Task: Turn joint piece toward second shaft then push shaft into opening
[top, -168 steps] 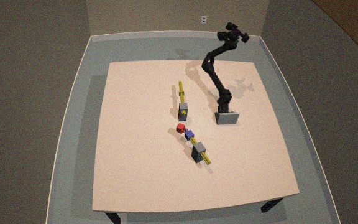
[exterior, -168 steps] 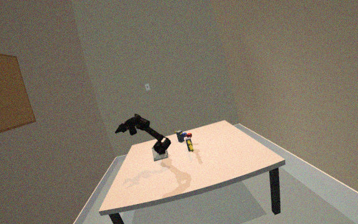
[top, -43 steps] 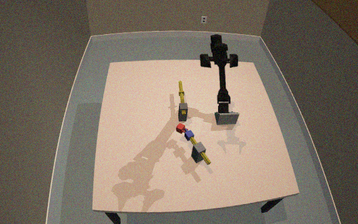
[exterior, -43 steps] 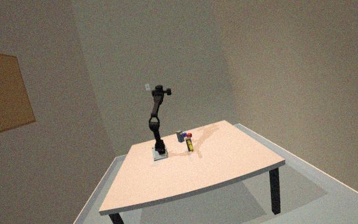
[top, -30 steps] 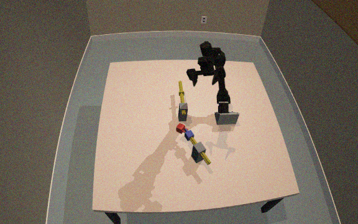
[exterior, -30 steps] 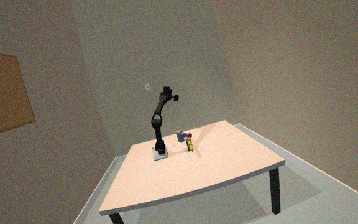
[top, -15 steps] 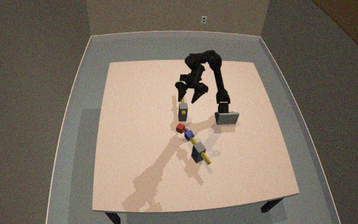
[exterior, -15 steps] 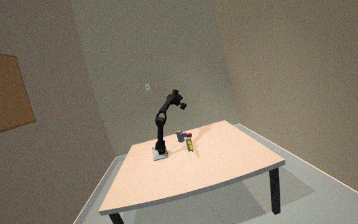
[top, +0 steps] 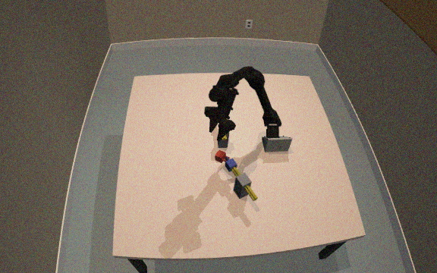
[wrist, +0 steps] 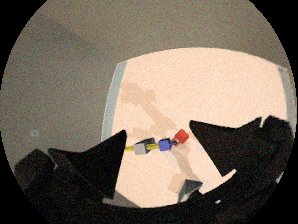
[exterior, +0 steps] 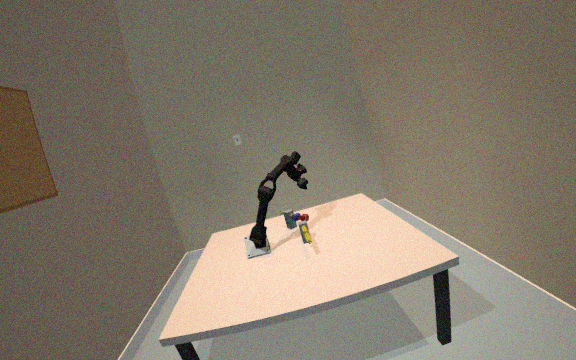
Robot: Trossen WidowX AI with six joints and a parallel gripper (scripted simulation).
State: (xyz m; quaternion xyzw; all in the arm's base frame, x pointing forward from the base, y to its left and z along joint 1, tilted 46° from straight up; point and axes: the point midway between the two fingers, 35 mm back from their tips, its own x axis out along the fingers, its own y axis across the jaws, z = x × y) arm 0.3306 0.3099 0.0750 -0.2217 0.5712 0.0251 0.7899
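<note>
The red square joint piece (top: pixel 220 156) (exterior: pixel 304 217) (wrist: pixel 181 136) hangs off the blue piece (top: pixel 231 164) (exterior: pixel 296 216) (wrist: pixel 165 144) on the first yellow shaft (top: pixel 253 192) (wrist: pixel 152 146). It points roughly on along that shaft; its opening cannot be made out. The first block (top: pixel 244 180) (exterior: pixel 290 221) (wrist: pixel 141 147) carries this shaft. The second shaft (exterior: pixel 306 233) rests in the second block (top: pixel 223 143), largely hidden behind the arm in the top view. My gripper (top: pixel 217 133) (exterior: pixel 304 178) (wrist: pixel 158 128) is open and empty, above the table and clear of the joint piece.
The black arm (top: pixel 254 77) (exterior: pixel 266 192) arches up from its grey base plate (top: pixel 277 145) (exterior: pixel 249 251), which is on the table (top: pixel 158 212) (exterior: pixel 368 270). The arm's shadow falls across the shafts' area. A brown panel (exterior: pixel 8 155) is on the wall.
</note>
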